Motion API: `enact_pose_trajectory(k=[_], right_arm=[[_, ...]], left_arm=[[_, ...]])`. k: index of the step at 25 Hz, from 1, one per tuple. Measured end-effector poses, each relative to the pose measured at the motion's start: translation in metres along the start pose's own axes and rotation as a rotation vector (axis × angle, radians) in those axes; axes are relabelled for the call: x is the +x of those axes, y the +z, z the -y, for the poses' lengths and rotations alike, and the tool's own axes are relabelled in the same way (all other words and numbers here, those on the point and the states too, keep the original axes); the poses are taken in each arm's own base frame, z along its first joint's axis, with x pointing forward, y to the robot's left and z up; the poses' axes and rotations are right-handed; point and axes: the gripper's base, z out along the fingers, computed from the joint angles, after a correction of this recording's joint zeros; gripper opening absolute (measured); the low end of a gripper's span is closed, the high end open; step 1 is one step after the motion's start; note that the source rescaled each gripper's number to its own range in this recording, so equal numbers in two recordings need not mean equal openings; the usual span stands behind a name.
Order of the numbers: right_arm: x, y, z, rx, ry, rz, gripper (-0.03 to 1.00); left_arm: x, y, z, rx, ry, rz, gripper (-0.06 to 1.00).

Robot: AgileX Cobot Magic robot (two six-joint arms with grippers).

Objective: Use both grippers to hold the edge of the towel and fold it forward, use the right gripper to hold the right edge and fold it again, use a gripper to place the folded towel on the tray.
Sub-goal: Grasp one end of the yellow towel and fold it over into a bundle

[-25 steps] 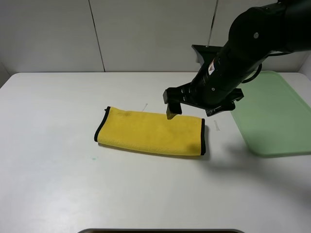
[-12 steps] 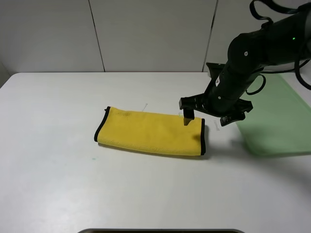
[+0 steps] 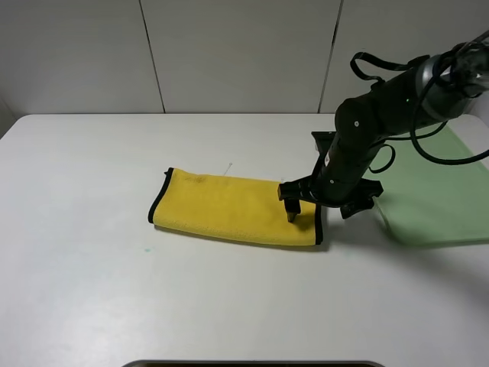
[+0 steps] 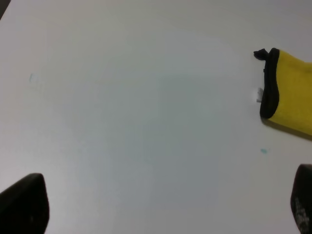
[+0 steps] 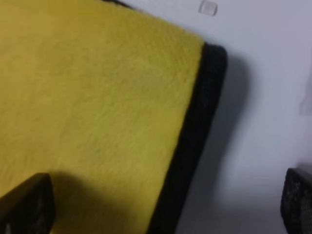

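The towel [image 3: 229, 206] lies folded into a long yellow strip in the middle of the white table. Its right edge [image 3: 318, 222], bound in black trim, shows close up in the right wrist view [image 5: 195, 141]. My right gripper [image 3: 322, 209] is open and low over that end. One finger [image 3: 291, 211] is over the yellow cloth and the other is beyond the trim, over the table. The right wrist view [image 5: 163, 204] shows the trim between both fingertips. My left gripper [image 4: 163, 209] is open and empty over bare table, short of the towel's left end [image 4: 292, 97]. The pale-green tray [image 3: 443, 199] lies at the right.
The right arm hides the tray's back-left part. A small white mark [image 3: 228, 168] lies on the table behind the towel and a teal speck [image 3: 145, 248] in front of its left end. A dark object's edge [image 3: 252, 364] shows at the table's front.
My right arm has come down and moved right along the towel, from above its back right part to its right end. The jaws have stayed open. The towel has not moved.
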Motion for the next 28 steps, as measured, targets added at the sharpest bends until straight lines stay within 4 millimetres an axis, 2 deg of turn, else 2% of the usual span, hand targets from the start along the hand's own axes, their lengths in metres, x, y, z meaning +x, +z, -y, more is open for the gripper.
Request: enact_pose_trajectory(k=[8,18,19,21,28], right_arm=[[0.002,0.013,0.001,0.012,-0.012,-0.018,1.00],[0.000,0.014,0.001,0.015,-0.033,-0.013,1.00],[0.000,0.014,0.001,0.014,-0.033,-0.011,0.97],[-0.001,0.014,0.000,0.010,-0.034,-0.002,0.84],[-0.004,0.016,-0.003,-0.016,-0.015,0.030,0.21]], left_arm=[[0.000,0.000,0.000,0.000,0.000,0.000,1.00],[0.000,0.000,0.000,0.000,0.000,0.000,1.00],[0.000,0.000,0.000,0.000,0.000,0.000,1.00],[0.000,0.000,0.000,0.000,0.000,0.000,1.00],[0.000,0.000,0.000,0.000,0.000,0.000,1.00]])
